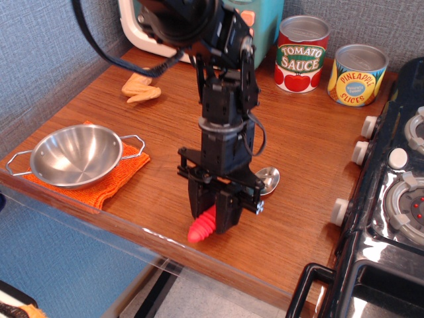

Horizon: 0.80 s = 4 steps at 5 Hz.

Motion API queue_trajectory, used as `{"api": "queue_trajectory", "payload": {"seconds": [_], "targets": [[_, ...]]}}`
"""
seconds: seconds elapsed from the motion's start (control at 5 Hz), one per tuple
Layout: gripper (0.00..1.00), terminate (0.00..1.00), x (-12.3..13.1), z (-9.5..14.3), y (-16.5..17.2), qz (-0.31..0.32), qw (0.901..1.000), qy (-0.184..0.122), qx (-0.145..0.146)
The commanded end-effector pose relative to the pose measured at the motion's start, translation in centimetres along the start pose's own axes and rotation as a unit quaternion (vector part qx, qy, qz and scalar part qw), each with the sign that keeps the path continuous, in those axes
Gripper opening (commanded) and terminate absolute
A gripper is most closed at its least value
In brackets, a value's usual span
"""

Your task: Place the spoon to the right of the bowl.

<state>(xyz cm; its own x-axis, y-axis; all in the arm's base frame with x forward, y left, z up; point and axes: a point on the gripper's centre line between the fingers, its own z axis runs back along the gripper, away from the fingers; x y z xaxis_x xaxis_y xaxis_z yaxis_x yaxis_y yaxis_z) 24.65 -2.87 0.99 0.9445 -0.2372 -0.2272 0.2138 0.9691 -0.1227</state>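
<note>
The steel bowl with two wire loop handles sits on an orange cloth at the table's front left. My black gripper points down near the front edge, well to the right of the bowl, and is shut on the spoon. The spoon's ribbed red-pink handle sticks out toward the front left below the fingers. Its silver head shows behind the gripper on the right, at or just above the wood; I cannot tell if it touches.
A tomato sauce can and a pineapple slices can stand at the back right. A tan toy food piece lies back left. A toy microwave is behind. A black stove borders the right side.
</note>
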Motion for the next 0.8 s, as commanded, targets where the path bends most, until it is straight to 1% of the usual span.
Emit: {"api": "queue_trajectory", "payload": {"seconds": [0.0, 0.2, 0.4, 0.6], "targets": [[1.0, 0.0, -0.5, 1.4, 0.0, -0.027, 0.9992, -0.028, 0.012], [1.0, 0.0, -2.0, 5.8, 0.8, -0.055, 0.9892, -0.125, 0.055], [1.0, 0.0, -3.9, 9.8, 1.9, -0.072, 0.9776, -0.177, 0.088], [1.0, 0.0, -5.1, 12.1, 4.5, -0.044, 0.9741, -0.187, 0.119]]}}
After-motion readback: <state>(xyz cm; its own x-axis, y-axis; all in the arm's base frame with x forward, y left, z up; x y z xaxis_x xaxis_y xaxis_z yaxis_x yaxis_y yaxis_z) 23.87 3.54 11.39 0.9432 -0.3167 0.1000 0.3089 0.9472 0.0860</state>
